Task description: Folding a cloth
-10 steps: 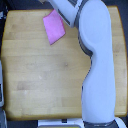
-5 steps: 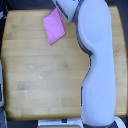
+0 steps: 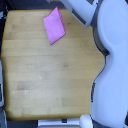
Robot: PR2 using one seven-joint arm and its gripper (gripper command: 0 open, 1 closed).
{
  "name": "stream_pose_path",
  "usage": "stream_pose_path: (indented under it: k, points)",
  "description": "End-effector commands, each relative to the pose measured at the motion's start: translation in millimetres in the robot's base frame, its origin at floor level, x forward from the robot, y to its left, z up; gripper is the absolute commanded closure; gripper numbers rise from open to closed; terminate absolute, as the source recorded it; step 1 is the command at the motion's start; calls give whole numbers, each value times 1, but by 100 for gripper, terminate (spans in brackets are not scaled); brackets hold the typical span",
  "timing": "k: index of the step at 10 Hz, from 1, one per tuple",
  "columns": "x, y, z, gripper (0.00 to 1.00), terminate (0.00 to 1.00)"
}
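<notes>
One exterior view looks straight down on the table (image 3: 45, 85).

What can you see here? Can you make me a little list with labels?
cloth: pink, lying flat near the table's far edge, toward the exterior view's left, tilted
table: wooden, light brown
arm: white, along the exterior view's right, reaching toward the top
pincer: not in view
touching: the arm's upper end is close beside the cloth; contact cannot be told

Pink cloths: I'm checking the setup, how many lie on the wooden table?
1. The pink cloth lies near the table's far edge, toward the exterior view's left; the arm could hide more.
</notes>
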Motion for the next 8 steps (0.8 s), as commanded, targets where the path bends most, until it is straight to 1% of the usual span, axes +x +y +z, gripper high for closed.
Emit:
stream_pose_path:
  k: [1, 3, 4, 7, 8]
  points:
    - [-21, -145, 12, 0, 0]
    - [-21, -199, 6, 0, 0]
    - [-24, -243, -1, 0, 0]
    - [-33, -303, -14, 0, 0]
    - [-36, -327, -23, 0, 0]
